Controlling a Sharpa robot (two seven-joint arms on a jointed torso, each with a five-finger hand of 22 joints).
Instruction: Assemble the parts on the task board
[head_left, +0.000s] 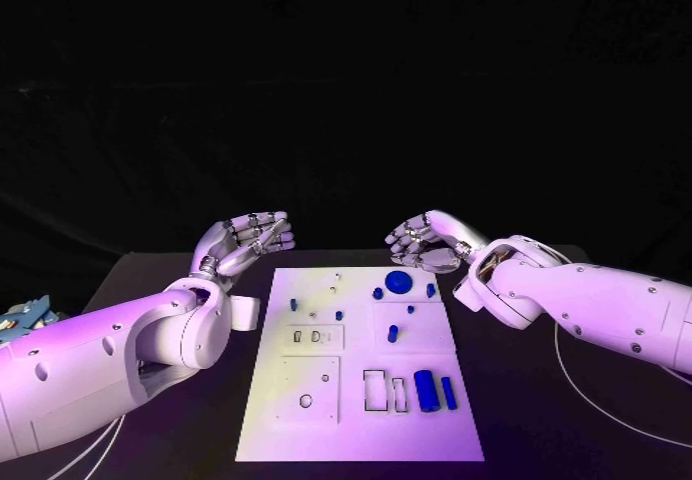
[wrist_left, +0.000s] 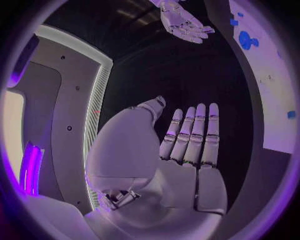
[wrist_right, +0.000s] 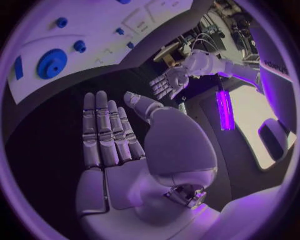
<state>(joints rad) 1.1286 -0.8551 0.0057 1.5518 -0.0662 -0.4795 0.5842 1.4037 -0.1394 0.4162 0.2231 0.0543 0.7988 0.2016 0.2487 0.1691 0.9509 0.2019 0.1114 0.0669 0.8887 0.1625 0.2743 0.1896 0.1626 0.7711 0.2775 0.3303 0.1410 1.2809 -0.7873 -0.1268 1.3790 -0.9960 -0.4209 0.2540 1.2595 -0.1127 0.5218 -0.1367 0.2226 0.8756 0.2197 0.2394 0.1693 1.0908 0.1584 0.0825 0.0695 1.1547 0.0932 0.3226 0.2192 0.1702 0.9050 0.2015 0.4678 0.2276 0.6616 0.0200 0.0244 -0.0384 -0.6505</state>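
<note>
Both silver hands hovered empty beyond the white rectangular task board's (head_left: 361, 400) far edge, left hand (head_left: 248, 240) and right hand (head_left: 427, 243) flat-fingered; the round blue disc part (head_left: 398, 281) lay nearer the right hand.

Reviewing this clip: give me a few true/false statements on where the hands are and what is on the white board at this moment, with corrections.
1. Both hands hover beyond the far edge of the task board, holding nothing. True: the left hand and right hand are empty with fingers apart.
2. The left hand grips the round blue disc. False: the round blue disc lies on the board, untouched, nearer the right hand.
3. A blue cylinder lies near the board's near right corner. True.
4. The two hands are touching each other. False: a gap of dark table separates them.
5. The board is bare of parts. False: several small blue pieces lie on it, mostly on its right half.
</note>
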